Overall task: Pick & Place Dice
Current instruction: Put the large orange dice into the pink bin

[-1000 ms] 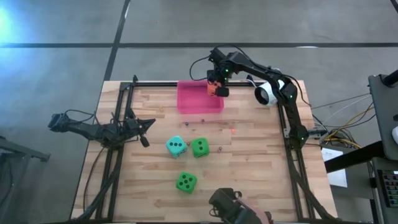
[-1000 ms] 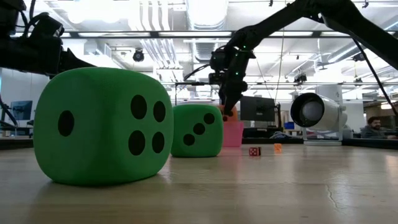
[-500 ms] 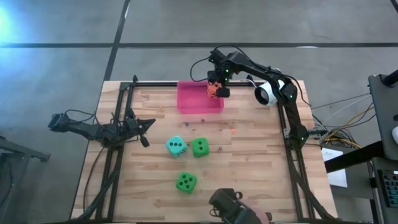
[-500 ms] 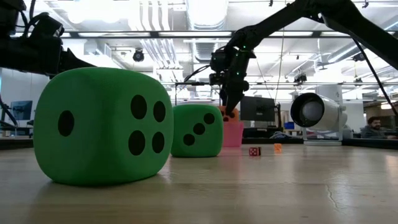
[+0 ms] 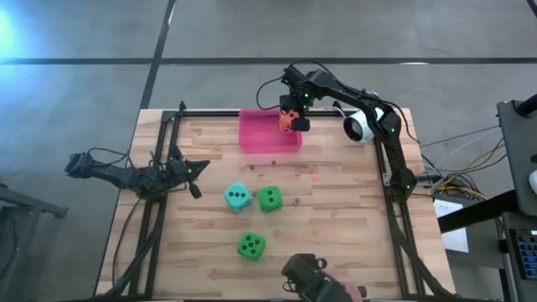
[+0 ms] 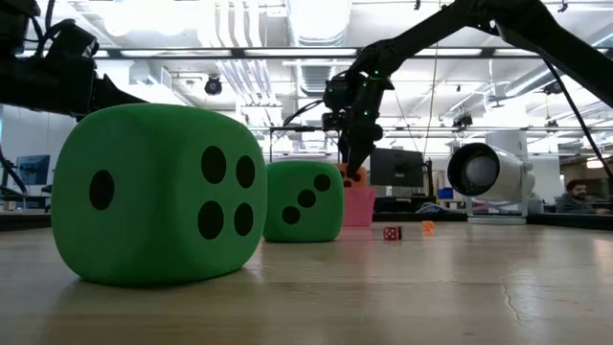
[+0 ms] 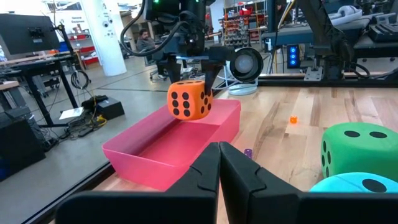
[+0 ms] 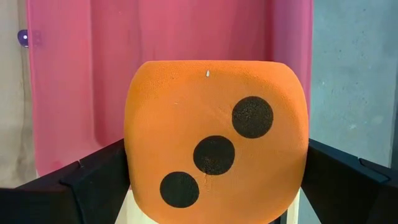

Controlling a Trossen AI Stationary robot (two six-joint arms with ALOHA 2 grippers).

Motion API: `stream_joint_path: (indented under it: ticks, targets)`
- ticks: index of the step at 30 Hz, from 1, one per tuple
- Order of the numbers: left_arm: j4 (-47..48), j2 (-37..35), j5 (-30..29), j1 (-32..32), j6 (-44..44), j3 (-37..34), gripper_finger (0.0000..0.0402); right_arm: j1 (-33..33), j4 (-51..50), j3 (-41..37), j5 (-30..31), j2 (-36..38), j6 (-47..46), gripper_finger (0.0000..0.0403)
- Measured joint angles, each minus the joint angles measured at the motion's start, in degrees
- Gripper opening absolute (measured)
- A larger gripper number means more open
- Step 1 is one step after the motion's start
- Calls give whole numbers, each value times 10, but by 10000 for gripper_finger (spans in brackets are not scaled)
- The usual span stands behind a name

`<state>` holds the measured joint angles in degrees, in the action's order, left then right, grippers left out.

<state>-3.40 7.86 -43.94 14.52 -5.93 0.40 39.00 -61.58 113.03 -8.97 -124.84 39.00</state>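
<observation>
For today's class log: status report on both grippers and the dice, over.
Right gripper holds the soft orange die above the pink plastic tray. Left gripper shut, idle at table's left. Two green dice and one teal die wait mid-table. Nothing in the way.

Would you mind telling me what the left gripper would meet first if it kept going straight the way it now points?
Most likely the pink tray: the shut left gripper points across the bare wood at its near wall. The orange die, held by the right gripper, hangs above that line. Depth is hard to judge.

Matt foam orange die (image 8: 214, 143), glossy pink plastic tray (image 7: 163, 148), wooden table (image 5: 336, 226)
</observation>
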Motion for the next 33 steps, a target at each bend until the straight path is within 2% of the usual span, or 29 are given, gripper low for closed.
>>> stream_joint_path:
  ticks: [8,17,26,30,33]
  targets:
    - [-32,0,0,0,-1,4,15,0,4,0,0,0,0,397]
    - [-40,30,15,0,-35,58,15,0,10,0,0,1,0,397]
    - [-41,170,-3,-32,-35,140,15,0,13,0,0,1,0,397]
    - [-41,250,-28,-87,-9,177,15,0,24,0,0,1,0,397]
    - [-41,302,-21,-144,18,205,13,0,31,0,0,1,2,397]
